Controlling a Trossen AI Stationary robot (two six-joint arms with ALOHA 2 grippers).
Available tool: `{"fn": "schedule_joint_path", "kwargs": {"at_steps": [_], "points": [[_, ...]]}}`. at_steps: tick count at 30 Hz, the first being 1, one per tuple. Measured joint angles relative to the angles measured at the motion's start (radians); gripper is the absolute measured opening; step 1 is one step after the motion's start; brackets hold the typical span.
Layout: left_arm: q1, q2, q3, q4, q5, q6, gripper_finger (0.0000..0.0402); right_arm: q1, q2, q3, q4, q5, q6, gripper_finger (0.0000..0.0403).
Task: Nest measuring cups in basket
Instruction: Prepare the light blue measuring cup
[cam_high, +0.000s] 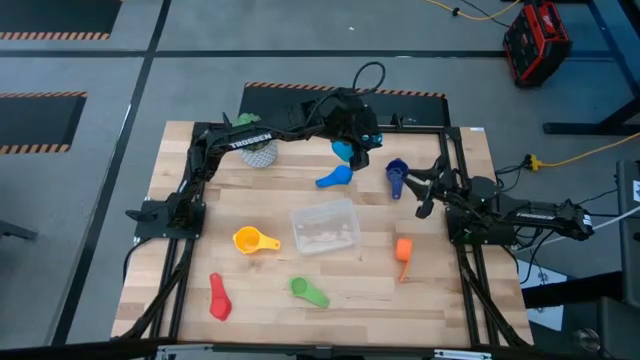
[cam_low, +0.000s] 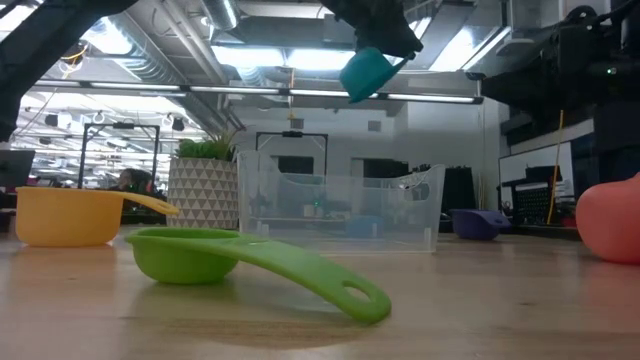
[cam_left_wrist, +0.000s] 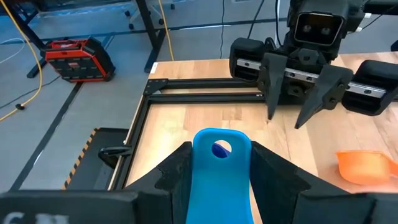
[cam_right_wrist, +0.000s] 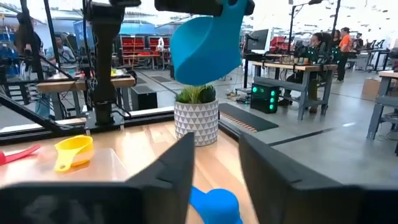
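Observation:
My left gripper (cam_high: 358, 132) hangs high over the far middle of the table, shut on a light blue measuring cup (cam_low: 368, 72). My right gripper (cam_high: 428, 192) waits open by the right edge, near a dark blue cup (cam_high: 397, 178). A mid-blue cup (cam_high: 335, 177) lies on the table below the held one. The clear basket (cam_high: 325, 227) stands at the middle on its flat bottom. Around it lie the yellow cup (cam_high: 255, 240), orange cup (cam_high: 403, 250), green cup (cam_high: 308, 291) and red cup (cam_high: 218, 297). My left gripper pinches the light blue cup by its flat handle (cam_left_wrist: 219, 171) between the two fingers (cam_left_wrist: 177, 177). The handle lies along the fingers, and its holed free end (cam_left_wrist: 219, 148) sticks out past them. The cup is lifted clear, its bowl (cam_right_wrist: 205, 43) hanging tilted below the gripper.
A white patterned pot with a green plant (cam_high: 258, 150) stands at the far left of the table, under the left arm. A black metal frame (cam_high: 455, 140) runs along the table edges. The green cup lies between the basket and the near edge.

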Motion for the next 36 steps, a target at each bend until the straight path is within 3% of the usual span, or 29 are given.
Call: {"fn": "schedule_joint_path", "kwargs": {"at_steps": [6, 9, 14, 19, 23, 29, 36], "points": [[-0.001, 0.000, 0.000, 0.000, 0.000, 0.000, 0.0133, -0.001, 0.000, 0.000, 0.017, 0.164, 0.032, 0.0248], [-0.003, 0.000, 0.000, 0.000, 0.000, -0.001, 0.0133, -0.016, 0.000, 0.000, 0.069, 0.187, 0.031, 0.0273], [-0.014, 0.000, 0.000, 0.003, 0.001, 0.000, 0.0133, -0.079, 0.010, 0.000, 0.205, 0.000, -0.004, 0.0275], [-0.034, 0.000, -0.001, 0.018, 0.005, 0.000, 0.0133, -0.161, 0.083, 0.001, 0.244, -0.057, -0.017, 0.0270], [-0.054, -0.011, -0.002, 0.033, 0.008, 0.000, 0.0133, -0.222, 0.183, 0.001, 0.342, -0.190, -0.006, 0.0270], [-0.094, -0.056, 0.000, 0.055, 0.010, -0.008, 0.0133, -0.285, 0.333, 0.002, 0.562, -0.302, -0.014, 0.0269], [-0.139, -0.092, -0.002, 0.071, 0.010, -0.008, 0.0133, -0.309, 0.545, 0.155, 0.566, -0.419, -0.065, 0.0269]]}}
